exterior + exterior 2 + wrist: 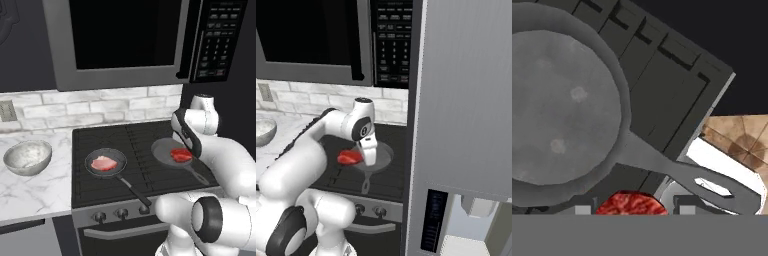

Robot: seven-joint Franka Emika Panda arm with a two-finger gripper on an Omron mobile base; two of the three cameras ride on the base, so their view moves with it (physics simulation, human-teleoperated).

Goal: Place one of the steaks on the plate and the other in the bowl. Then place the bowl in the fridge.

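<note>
Red steak [631, 204] is gripped between the gripper [631, 209] fingers, lifted above the empty grey frying pan [559, 110]; pink steak [103, 163] lies well apart.

We see a glossy white robot arm [220, 165] built of rounded, bulbous links with smooth plastic-looking shells. Its joints carry dark rings and round black caps [207, 218], one facing us near the shoulder and another on the wrist [362, 131]. A dark band runs along the forearm link [187, 132]. From the right camera, a white tapered hand housing [369, 148] hangs below the wrist. No cables or screws are discernible
</note>
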